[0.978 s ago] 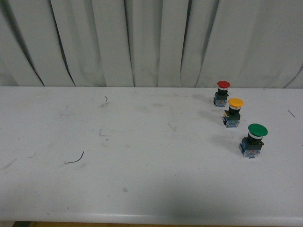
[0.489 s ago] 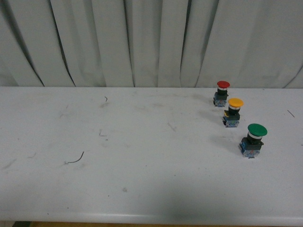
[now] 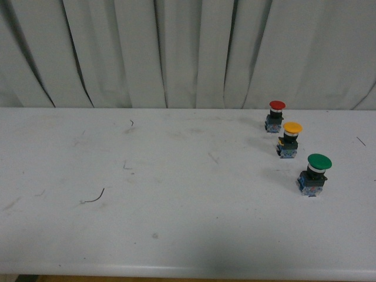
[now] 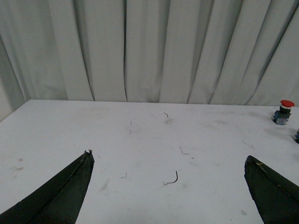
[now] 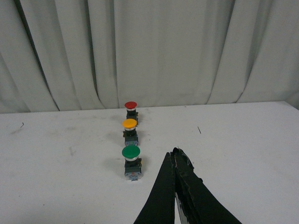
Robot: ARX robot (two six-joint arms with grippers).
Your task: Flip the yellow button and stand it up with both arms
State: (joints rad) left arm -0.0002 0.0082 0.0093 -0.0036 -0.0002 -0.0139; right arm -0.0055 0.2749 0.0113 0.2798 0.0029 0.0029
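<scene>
Three push-buttons stood upright in a slanting row toward the right side of the white table (image 3: 176,223), each cap up on its dark block: the red button (image 3: 275,115) farthest back near the grey curtain (image 3: 188,53), the yellow button (image 3: 289,139) just in front of it and a little to the right, and the green button (image 3: 314,174) nearest the front edge, the largest of the three. They were close to one another but not touching. In the front view neither arm appeared. The left hand (image 4: 168,163) was spread wide, its two black fingers showing only as wedge tips at the lower corners of the left wrist view, with nothing between them but bare table and a small curl of dark wire (image 4: 172,178); the red button showed far off at the edge of that view. The right hand (image 5: 175,158) was closed, its fingers pressed together tip to tip and gripping nothing, and it hung well back from the buttons. A few scuffs and scratches marked the tabletop.
</scene>
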